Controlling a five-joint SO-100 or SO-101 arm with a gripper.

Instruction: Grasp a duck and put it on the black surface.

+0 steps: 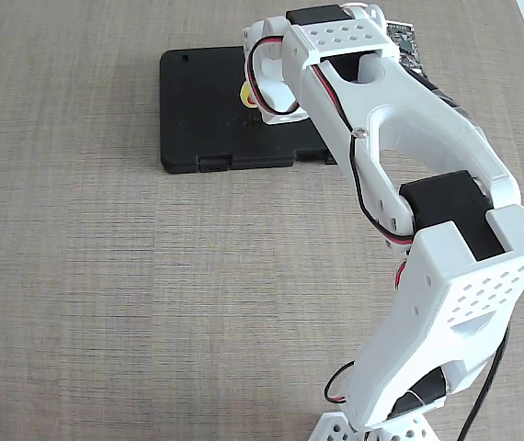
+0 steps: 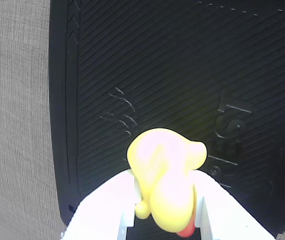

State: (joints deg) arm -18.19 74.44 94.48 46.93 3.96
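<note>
In the wrist view the gripper (image 2: pixel 165 210) is clamped on the duck (image 2: pixel 165 175), its white fingers (image 2: pixel 107 205) pressing both sides (a bit of red-orange shows at the bottom). The duck hangs over the black surface (image 2: pixel 182 75), which lies flat on the wood-grain tabletop (image 1: pixel 106 303).

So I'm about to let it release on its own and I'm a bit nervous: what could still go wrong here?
Two things, I think. The duck is round and pinched between the fingers of the end effector, so it might roll or bounce once dropped on the black surface. Also, the fixed view shows only a sliver of yellow behind the arm, so I cannot tell how high it hangs; a release from too high could send it off the case onto the table.
</note>
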